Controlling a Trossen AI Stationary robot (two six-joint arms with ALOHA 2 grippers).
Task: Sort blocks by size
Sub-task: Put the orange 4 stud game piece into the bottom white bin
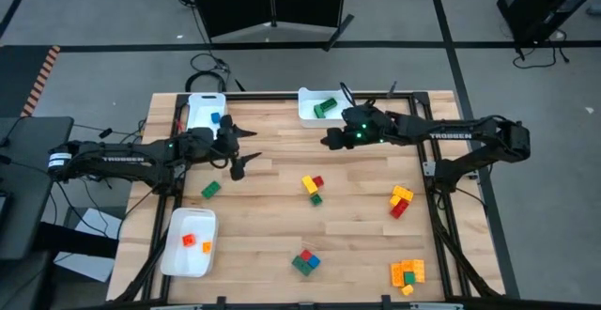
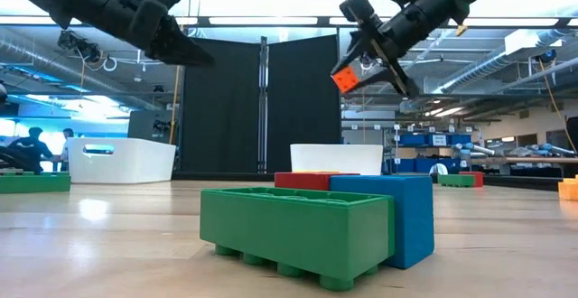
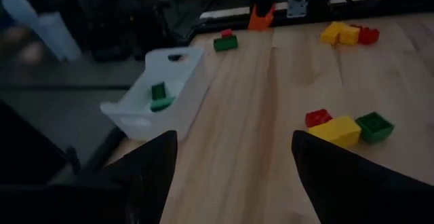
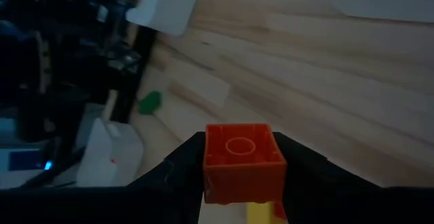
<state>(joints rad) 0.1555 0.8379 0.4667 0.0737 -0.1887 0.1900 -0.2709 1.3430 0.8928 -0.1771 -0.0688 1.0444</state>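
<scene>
One small orange block [image 4: 243, 161] sat clamped in my right jaws [image 2: 372, 69], raised above the table [image 1: 357, 216] just beside the far tray [image 1: 310, 113], while my left jaws [image 1: 237, 150] gaped empty.

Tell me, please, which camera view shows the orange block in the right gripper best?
The right wrist view: the orange block fills the frame between the right gripper's fingers. The low view shows it small and held aloft; the left wrist view shows it distantly; the high view hides it.
</scene>
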